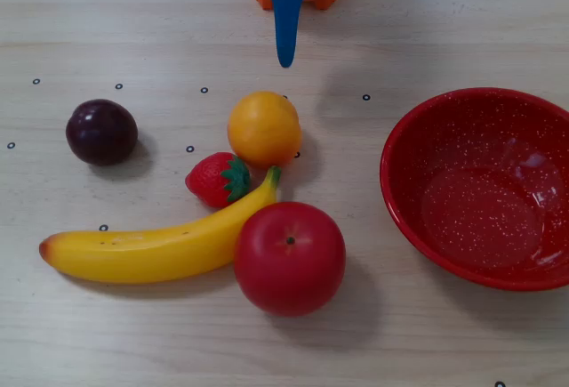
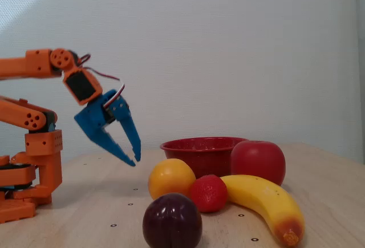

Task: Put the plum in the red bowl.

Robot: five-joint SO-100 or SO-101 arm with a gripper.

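The dark purple plum (image 1: 101, 131) lies alone on the wooden table, left of the other fruit; in the side fixed view it is the nearest thing (image 2: 171, 222). The empty red speckled bowl (image 1: 480, 209) stands at the right edge and shows behind the fruit in the side view (image 2: 197, 151). My blue gripper (image 1: 285, 60) hangs in the air above the table beyond the orange, pointing down, its fingertips together and holding nothing (image 2: 136, 160). It is far from the plum and from the bowl.
An orange (image 1: 264, 128), a strawberry (image 1: 216, 179), a banana (image 1: 151, 249) and a big red apple (image 1: 290, 258) cluster between plum and bowl. The orange arm base (image 2: 28, 162) stands at the table's far side.
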